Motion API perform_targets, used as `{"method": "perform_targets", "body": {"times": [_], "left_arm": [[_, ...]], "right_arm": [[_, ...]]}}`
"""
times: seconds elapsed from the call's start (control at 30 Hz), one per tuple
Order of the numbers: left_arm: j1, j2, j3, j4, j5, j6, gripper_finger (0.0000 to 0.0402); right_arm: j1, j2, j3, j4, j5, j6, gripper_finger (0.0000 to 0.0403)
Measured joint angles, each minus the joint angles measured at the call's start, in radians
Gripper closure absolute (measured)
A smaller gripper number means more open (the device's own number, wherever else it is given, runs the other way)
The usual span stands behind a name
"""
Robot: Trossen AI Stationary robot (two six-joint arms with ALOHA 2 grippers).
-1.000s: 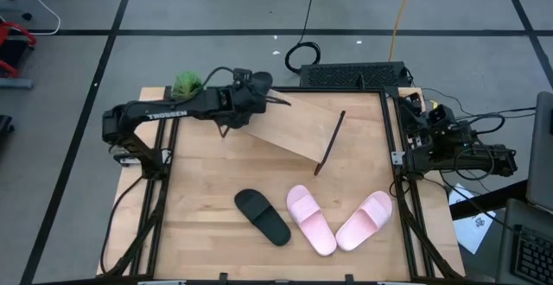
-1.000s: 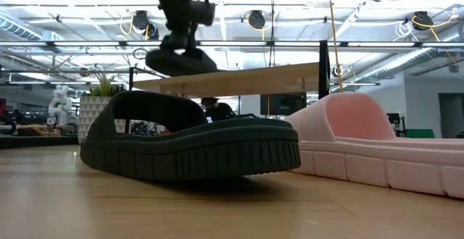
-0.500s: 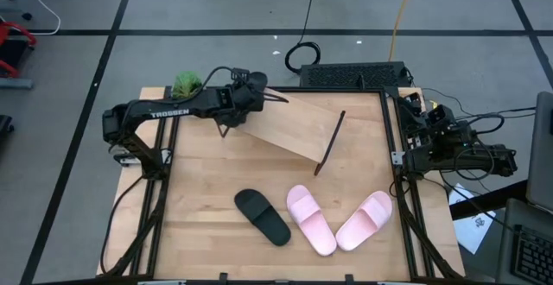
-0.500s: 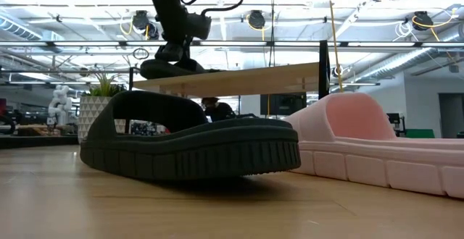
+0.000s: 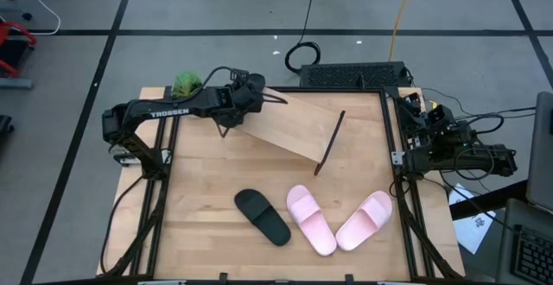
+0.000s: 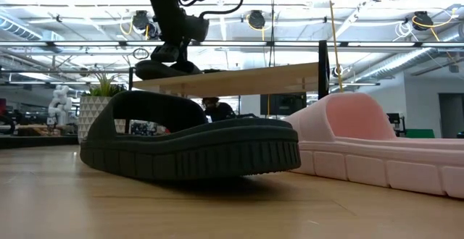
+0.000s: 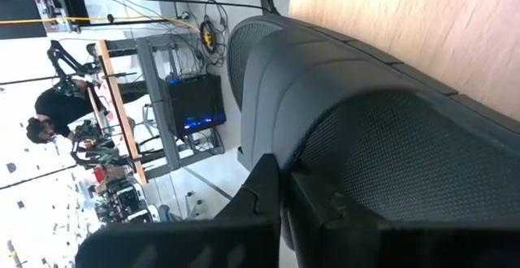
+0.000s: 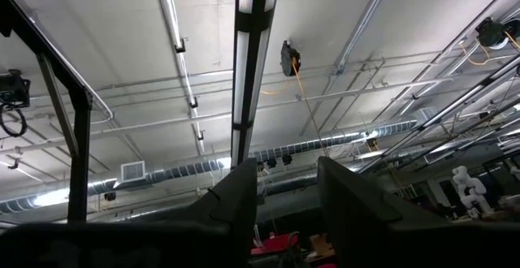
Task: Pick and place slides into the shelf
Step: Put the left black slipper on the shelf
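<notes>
My left claw (image 6: 168, 56) is clamped tight on one black slide (image 7: 382, 130), its sole resting on the shelf (image 5: 298, 128) at the end nearest my shoulder. Farther down the table from my grip lie the other black slide (image 5: 262, 217) and both pink slides (image 5: 339, 221). My right claw (image 8: 286, 188) stands parted, pointing at the ceiling, well off to the side.
</notes>
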Motion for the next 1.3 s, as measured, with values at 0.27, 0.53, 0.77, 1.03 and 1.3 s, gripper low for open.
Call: {"method": "perform_targets", "body": {"times": [0.27,0.53,0.77,1.03,1.3], "left_arm": [[0.0,0.0,0.0,-0.01,0.01,-0.023,0.0396],[0.0,0.0,0.0,-0.044,0.03,-0.08,0.0387],[0.0,-0.001,0.0,-0.046,0.034,-0.092,0.0393],[0.0,-0.001,0.0,-0.048,0.057,-0.096,0.0345],[-0.001,-0.001,0.0,-0.051,0.062,-0.12,0.0302]], "right_arm": [[0.0,0.0,0.0,0.0,0.0,0.0,0.0282],[0.0,0.0,0.0,0.0,0.0,0.0,0.0282],[0.0,0.0,0.0,0.0,-0.003,0.0,0.0282],[0.0,0.0,0.0,0.0,-0.003,0.0,0.0282],[0.0,0.0,0.0,0.0,-0.003,0.0,0.0282]]}}
